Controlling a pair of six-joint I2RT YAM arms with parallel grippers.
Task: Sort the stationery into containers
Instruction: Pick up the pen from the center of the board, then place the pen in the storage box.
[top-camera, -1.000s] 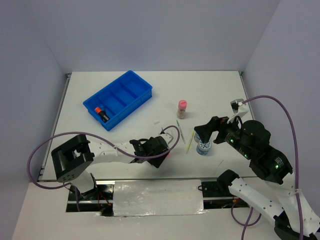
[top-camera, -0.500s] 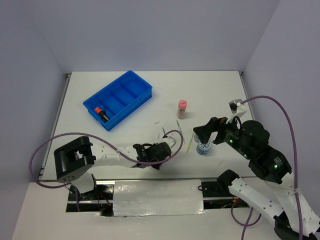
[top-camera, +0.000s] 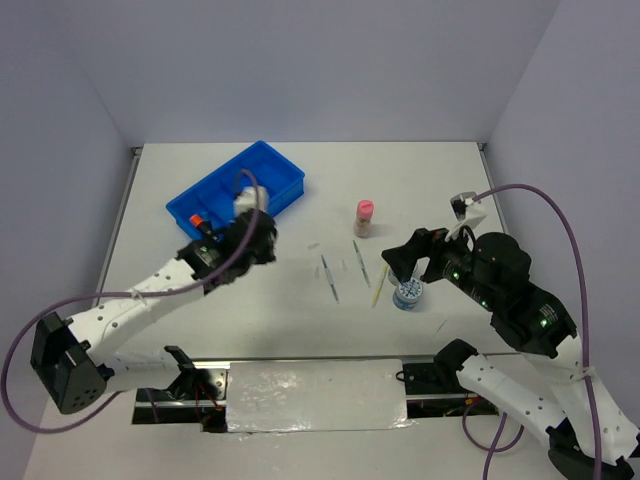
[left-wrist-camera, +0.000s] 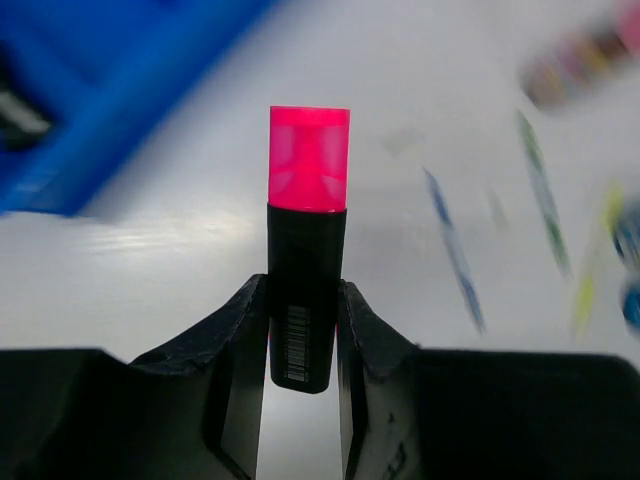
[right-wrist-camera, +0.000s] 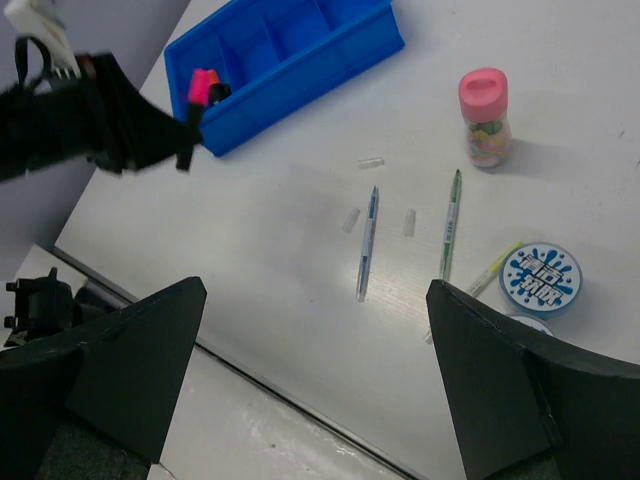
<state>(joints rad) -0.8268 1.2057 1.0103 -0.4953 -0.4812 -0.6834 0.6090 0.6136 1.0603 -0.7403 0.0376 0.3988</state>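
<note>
1. Near right, the right gripper hangs wide open and empty, near a round blue-white tub.
2. Mid-table lie a thin blue pen, a thin green pen and a thin yellow pen.
3. Far left, the left gripper clamps a black highlighter with pink cap at the near edge of the bright blue divided plastic tray.

The table is plain matte white, shut in by pale lavender walls at the back and on both sides. A strip of crinkled silver sheet lies along its near edge, catching the light. A small dark bracket sits at the far left corner, with a second one like it at the far right corner. Three tiny clear plastic bits lie loose around the middle of the tabletop, each apart from the others.
</note>
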